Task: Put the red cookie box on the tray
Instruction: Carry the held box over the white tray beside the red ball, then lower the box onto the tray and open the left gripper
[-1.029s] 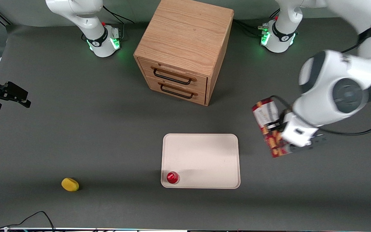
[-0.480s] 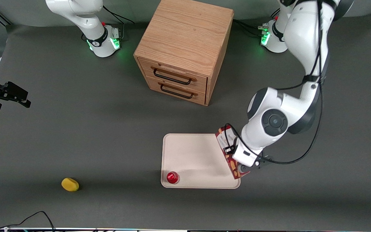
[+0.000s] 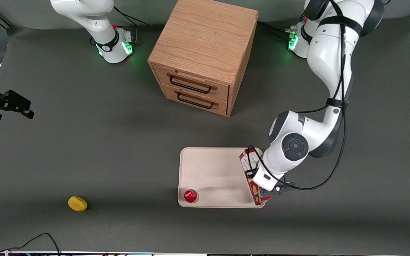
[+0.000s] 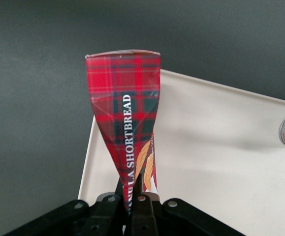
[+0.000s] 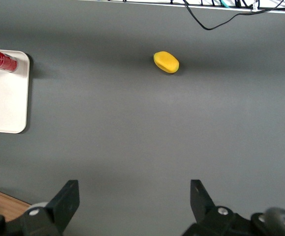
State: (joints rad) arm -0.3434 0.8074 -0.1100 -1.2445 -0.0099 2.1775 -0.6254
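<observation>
The left arm reaches down over one end of the tray — its gripper [image 3: 262,185] clamped shut, pinching.

I see the red cookie box [image 4: 125,132] as printed card, tartan pattern, slight sheen, creased and pinched in where the gripper [image 4: 135,199] has it between its closed jaws. Gripper is matt black plastic with small metal screws. Under the jaws, the tray [image 3: 212,170] looks like smooth matt cream plastic. Counter [image 3: 84,149] is matt dark grey. Drawer cabinet [image 3: 205,53] is grained light wood, black metal handles.
</observation>
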